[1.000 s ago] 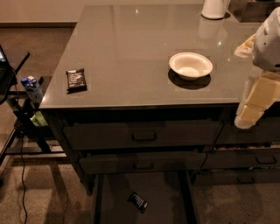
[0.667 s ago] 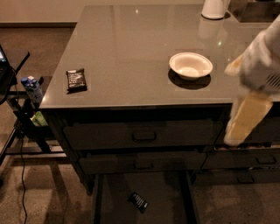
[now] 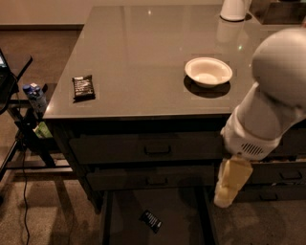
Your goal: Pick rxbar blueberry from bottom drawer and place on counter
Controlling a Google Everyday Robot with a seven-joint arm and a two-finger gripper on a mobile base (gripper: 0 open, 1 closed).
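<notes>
Eyes on the rxbar blueberry (image 3: 150, 221): it's lying flat on the floor of the bottom drawer (image 3: 179, 210), turned at an angle, its dark wrapper showing pale lettering. It sits left of the middle of the drawer floor, nothing touching it. The drawer is pulled out towards me, with its dark side rails running down either side of the bar.

Now the gripper (image 3: 224, 198). It hangs pointing down at the right side of the pulled-out drawer, over the right rail, above and well to the right of the bar. It isn't touching the bar. Whether it's released or clenched, I can't tell from here; I only see one cream-coloured shape. Above it, the bulky white arm (image 3: 270, 100) fills the right of my view, crossing in front of the cabinet and the counter edge.

Going up, the two shallower drawers, the middle one (image 3: 143, 179) and the top one (image 3: 143, 149), look pushed in, each with a rectangular handle. On top is the glossy grey counter (image 3: 138, 48). A black-wrapped bar (image 3: 82, 87) lies near its front left corner. A white bowl (image 3: 208, 72) stands towards the right, just beside the arm's outline. A white container (image 3: 234, 9) sits at the far edge, only partly in frame.

Off to the left of the cabinet, a bottle with a blue cap (image 3: 36, 95) rests on a black stand (image 3: 21, 139), and a cable (image 3: 24, 191) trails down across the carpet.
</notes>
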